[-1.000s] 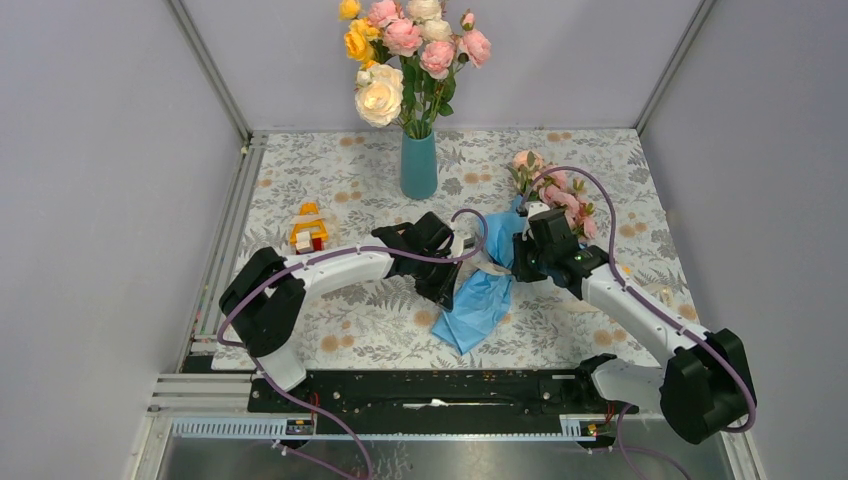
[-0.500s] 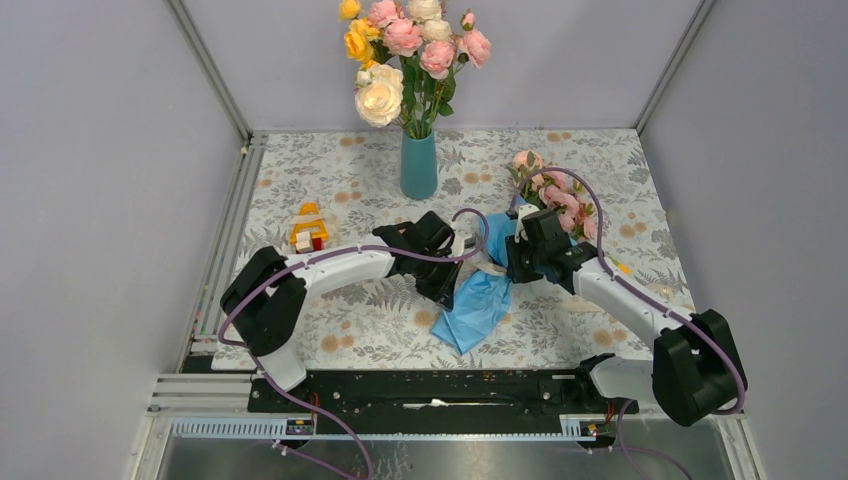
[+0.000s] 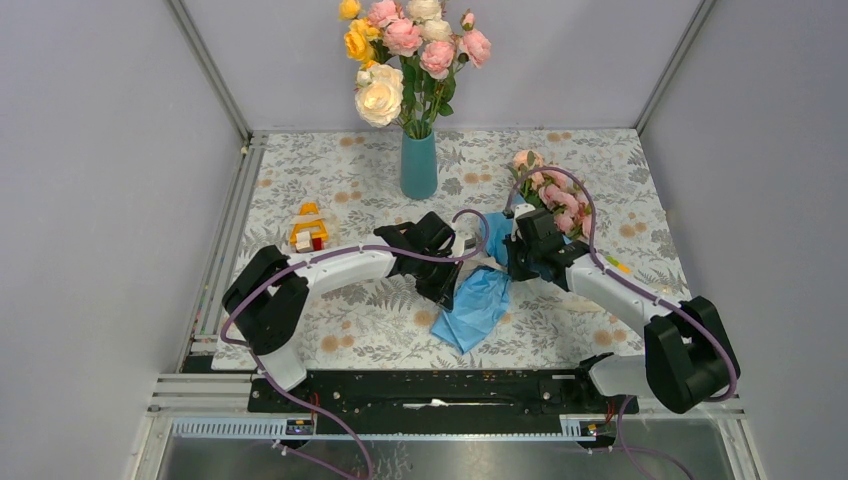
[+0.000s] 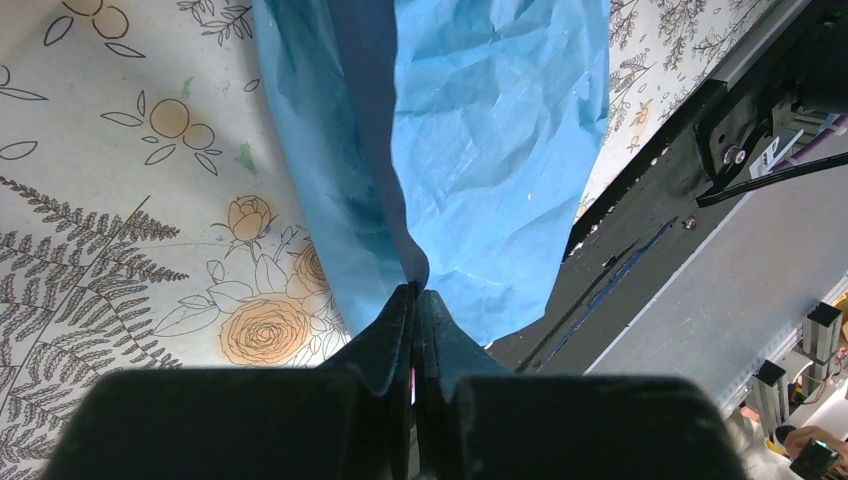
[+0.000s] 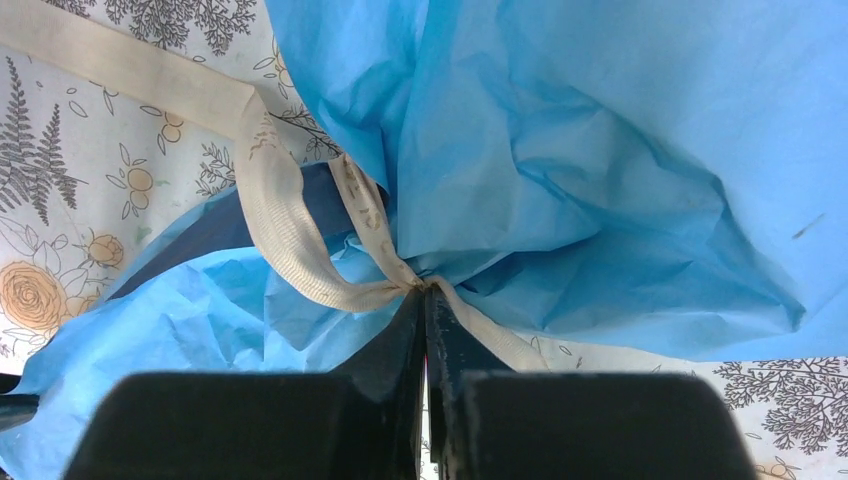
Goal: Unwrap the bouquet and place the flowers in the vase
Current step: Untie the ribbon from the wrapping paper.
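Note:
The bouquet lies at mid-table: pink roses (image 3: 556, 192) at the far right, its crinkled blue paper (image 3: 478, 300) spreading toward the near edge. A cream ribbon (image 5: 283, 214) is tied round the paper's waist. My left gripper (image 4: 416, 293) is shut on a fold of the blue paper (image 4: 500, 130), light on one side and navy on the other. Pinching the ribbon right at its knot, my right gripper (image 5: 425, 290) is shut. Seen from above, the left gripper (image 3: 448, 284) and right gripper (image 3: 510, 262) face each other across the wrap. The teal vase (image 3: 419, 166) stands behind them.
The vase holds a large bunch of yellow, cream and pink roses (image 3: 408, 48). A small orange and yellow toy (image 3: 309, 228) sits behind my left arm. Grey walls close in the flowered tablecloth (image 3: 340, 330) on three sides.
My right gripper has closed on the ribbon knot and its arm has shifted slightly left toward the wrap. The left gripper has kept its grip on the paper and not moved.

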`<state>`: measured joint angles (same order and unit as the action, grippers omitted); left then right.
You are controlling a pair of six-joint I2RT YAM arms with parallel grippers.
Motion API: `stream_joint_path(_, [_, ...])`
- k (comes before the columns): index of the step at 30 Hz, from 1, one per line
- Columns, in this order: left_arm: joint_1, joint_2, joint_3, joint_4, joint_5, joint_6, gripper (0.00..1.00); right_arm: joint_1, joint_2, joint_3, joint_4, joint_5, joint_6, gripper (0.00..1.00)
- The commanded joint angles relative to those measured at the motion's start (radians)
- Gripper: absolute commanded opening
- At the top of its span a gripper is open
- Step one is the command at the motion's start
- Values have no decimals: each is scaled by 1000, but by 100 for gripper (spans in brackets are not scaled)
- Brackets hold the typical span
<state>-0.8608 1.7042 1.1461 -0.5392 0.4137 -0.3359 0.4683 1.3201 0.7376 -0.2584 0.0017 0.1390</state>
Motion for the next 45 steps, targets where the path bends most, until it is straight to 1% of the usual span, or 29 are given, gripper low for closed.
stream_joint_path(1, [-6,3,42,-2,-4,20,0,10,-25,18,21,76,13,0])
stream_joint_path(7, [-5,3,39,-7,-9,24,0,10,-128,-4,13,188,84,0])
stream_joint_path(12, [-6,5,41,-10,-16,26,0,10,-184,2,3,211,103,0])
stream_joint_path(14, [-6,3,40,-10,-18,26,0,10,-192,4,-1,164,95,0])
stream_joint_path(18, [-5,3,43,-12,-18,28,0,10,-168,-1,-15,-18,58,0])
stream_joint_path(21, [-5,6,47,-17,-20,32,0,11,-145,-15,-11,-62,62,9])
stream_joint_path(25, [-6,6,50,-20,-24,34,0,10,-124,-1,-22,-44,72,17])
stream_joint_path(28, [-6,5,52,-24,-25,36,0,10,-82,28,-66,-36,90,17])
stream_joint_path(32, [-5,5,53,-24,-24,35,0,11,-46,25,-66,-39,133,18])
stream_joint_path(34, [-5,3,52,-24,-24,35,0,11,-36,18,-53,-36,145,21])
stream_joint_path(38, [-5,1,52,-24,-22,37,0,12,-31,16,-39,-10,156,24])
stream_joint_path(45, [-6,2,54,-25,-21,38,0,12,-52,22,-31,56,128,34])
